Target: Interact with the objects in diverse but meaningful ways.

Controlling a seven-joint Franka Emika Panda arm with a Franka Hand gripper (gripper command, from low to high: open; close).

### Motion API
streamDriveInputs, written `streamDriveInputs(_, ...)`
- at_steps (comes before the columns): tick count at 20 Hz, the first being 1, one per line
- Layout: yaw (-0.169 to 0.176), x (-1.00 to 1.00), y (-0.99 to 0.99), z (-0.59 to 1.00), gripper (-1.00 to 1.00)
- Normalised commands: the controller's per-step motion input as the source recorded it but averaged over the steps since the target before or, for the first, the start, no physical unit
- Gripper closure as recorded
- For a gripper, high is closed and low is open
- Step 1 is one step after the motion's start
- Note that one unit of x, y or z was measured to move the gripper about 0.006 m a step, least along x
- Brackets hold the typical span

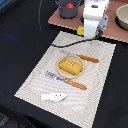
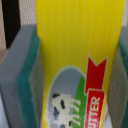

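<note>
My gripper (image 1: 90, 33) is at the back edge of the placemat, shut on the yellow box (image 1: 80, 31). In the wrist view the yellow box (image 2: 75, 35), printed with a cow and a red mark, fills the space between the grey-and-green pads (image 2: 20, 75) and touches both. The orange-brown bread loaf (image 1: 70, 66) lies on the tan plate (image 1: 61, 74) in the middle of the mat. The white-and-blue fish (image 1: 53, 97) lies near the mat's front edge. The red tomato (image 1: 70, 6) sits inside a grey pot (image 1: 65, 10) at the back.
A striped placemat (image 1: 35, 75) covers the black table. A wooden-handled knife (image 1: 88, 58) and fork (image 1: 66, 81) flank the plate. A wooden board (image 1: 112, 30) lies at the back, with a beige bowl (image 1: 123, 16) on the exterior view's right. A black cable (image 1: 45, 35) hangs by the arm.
</note>
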Motion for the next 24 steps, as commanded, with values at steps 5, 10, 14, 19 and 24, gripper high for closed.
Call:
streamDriveInputs(5, 0.000, -0.77, -0.70, 0.00, 1.00)
streamDriveInputs(10, 0.000, -0.70, -0.77, -0.05, 1.00)
streamDriveInputs(14, -0.001, -0.62, -0.82, -0.16, 1.00)
streamDriveInputs(19, -0.012, -0.49, -0.84, -0.30, 1.00)
streamDriveInputs(24, -0.020, -0.33, -0.90, -0.24, 1.00)
